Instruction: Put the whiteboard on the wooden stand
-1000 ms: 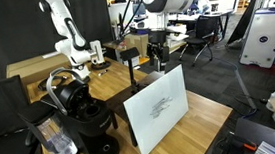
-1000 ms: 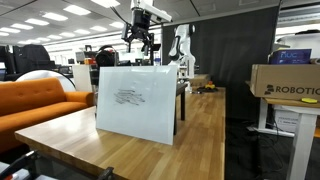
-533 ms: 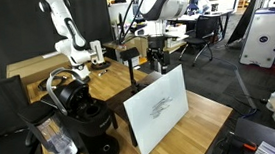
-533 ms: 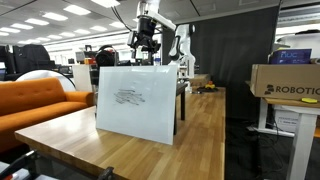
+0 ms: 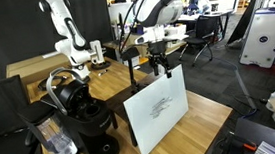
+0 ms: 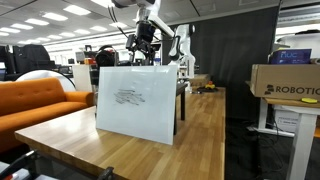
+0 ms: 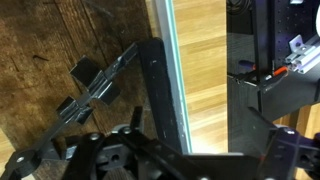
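Observation:
The whiteboard (image 5: 156, 107) stands nearly upright on the light wooden table, its scribble facing out, and also shows in the other exterior view (image 6: 135, 100). Behind it stands the dark wooden stand (image 5: 131, 70), whose legs show beside the board (image 6: 181, 100). My gripper (image 5: 160, 69) hangs open just above the board's top edge near one corner (image 6: 147, 58). In the wrist view the board's thin edge (image 7: 171, 50) runs between the open fingers of my gripper (image 7: 205, 130). Nothing is held.
A black coffee machine (image 5: 86, 117) sits on the table close to the whiteboard. A white robot arm (image 5: 66, 33) stands at the far end of the table. An orange sofa (image 6: 40, 100) and a cardboard box (image 6: 285, 82) flank the table.
My gripper has come down and slightly sideways toward the whiteboard's top edge, still open. The whiteboard and the stand have not moved.

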{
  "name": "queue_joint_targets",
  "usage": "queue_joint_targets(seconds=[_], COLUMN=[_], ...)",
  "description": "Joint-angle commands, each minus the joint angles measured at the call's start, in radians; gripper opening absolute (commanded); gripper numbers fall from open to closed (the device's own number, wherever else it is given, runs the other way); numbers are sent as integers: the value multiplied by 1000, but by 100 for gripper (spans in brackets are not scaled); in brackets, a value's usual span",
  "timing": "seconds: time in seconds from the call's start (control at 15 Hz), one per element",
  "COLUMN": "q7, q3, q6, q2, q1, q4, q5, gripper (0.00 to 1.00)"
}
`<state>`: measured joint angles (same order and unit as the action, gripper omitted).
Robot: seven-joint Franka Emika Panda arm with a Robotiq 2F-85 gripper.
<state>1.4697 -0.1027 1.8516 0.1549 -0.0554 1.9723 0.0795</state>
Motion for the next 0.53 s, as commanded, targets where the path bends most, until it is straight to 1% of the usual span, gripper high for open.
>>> queue_joint_targets(seconds=[0.0, 0.2, 0.47], q7=[17, 27, 89], q3=[28, 35, 36], q6=[-36, -30, -1], q2=[-3, -22, -73], q1=[-18, -18, -18], q4=[1, 31, 100], q5=[-29, -34, -61], gripper=[100, 100, 100])
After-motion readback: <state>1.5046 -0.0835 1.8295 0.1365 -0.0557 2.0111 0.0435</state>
